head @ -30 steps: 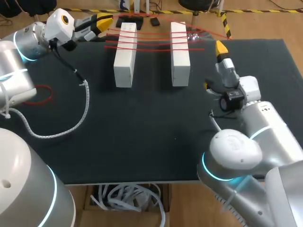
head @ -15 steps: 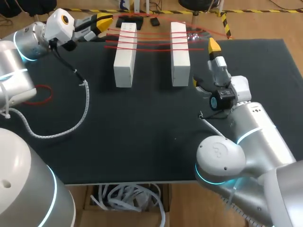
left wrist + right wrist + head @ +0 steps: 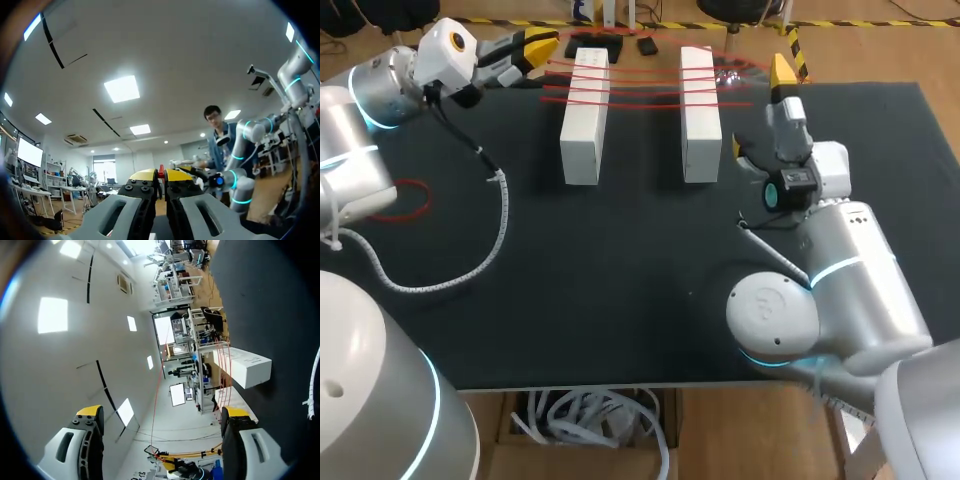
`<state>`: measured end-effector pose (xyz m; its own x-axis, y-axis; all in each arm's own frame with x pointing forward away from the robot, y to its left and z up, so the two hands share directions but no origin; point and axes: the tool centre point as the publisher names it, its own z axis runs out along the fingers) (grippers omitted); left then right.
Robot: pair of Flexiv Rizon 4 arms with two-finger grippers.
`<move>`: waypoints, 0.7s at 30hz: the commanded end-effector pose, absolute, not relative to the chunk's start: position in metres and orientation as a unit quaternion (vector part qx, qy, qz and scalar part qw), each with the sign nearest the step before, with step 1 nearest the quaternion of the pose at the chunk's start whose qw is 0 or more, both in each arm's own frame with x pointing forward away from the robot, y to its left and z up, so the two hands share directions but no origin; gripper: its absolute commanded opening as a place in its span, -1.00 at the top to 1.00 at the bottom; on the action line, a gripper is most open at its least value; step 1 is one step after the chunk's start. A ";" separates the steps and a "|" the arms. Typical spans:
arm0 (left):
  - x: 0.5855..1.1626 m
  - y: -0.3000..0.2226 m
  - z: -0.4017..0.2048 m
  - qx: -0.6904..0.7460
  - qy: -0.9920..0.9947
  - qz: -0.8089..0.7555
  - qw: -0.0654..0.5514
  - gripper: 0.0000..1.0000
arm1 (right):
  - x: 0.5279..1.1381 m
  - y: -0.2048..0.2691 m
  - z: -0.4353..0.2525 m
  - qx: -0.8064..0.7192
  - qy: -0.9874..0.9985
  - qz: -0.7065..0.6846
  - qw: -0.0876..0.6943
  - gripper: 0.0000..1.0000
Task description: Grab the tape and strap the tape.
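Observation:
Thin red tape (image 3: 640,80) runs in several strands across the tops of two white blocks (image 3: 585,115) (image 3: 700,112) at the far side of the black table (image 3: 620,270). My left gripper (image 3: 538,45) is by the far left corner, shut on the tape's end; a red sliver (image 3: 161,171) shows between its closed tips (image 3: 161,175). My right gripper (image 3: 760,110) stands open to the right of the right block, holding nothing. In the right wrist view a red strand (image 3: 159,390) passes between its wide-apart fingers (image 3: 162,412), and two white blocks lie ahead.
A red loop (image 3: 405,200) lies on the table at the left, partly behind my left arm. A white spiral cable (image 3: 498,225) hangs from that arm over the table. Small dark items (image 3: 605,45) sit past the far edge.
My right arm has swung its gripper farther back, toward the tape's right end beside the right block. The left arm and the tape have not moved.

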<state>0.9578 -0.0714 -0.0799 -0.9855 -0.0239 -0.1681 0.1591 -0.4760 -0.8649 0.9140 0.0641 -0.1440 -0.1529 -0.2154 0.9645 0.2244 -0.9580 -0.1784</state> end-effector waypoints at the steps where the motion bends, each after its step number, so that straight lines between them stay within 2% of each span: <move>1: 0.959 -0.071 -0.081 0.067 0.508 -0.857 0.053 1.00 | 0.923 0.066 -0.137 -0.636 0.007 -0.758 0.144 -1.00; 21: 0.959 -0.071 -0.081 0.067 0.508 -0.857 0.053 1.00 | 0.947 0.049 -0.124 -0.630 0.037 -0.764 0.136 -1.00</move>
<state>0.9578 -0.0714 -0.0799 -0.9855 -0.0239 -0.1681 0.1591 -0.4760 -0.8649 0.9432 0.0477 -0.1249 -0.1682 -0.2562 0.9519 0.1689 -0.9589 -0.2282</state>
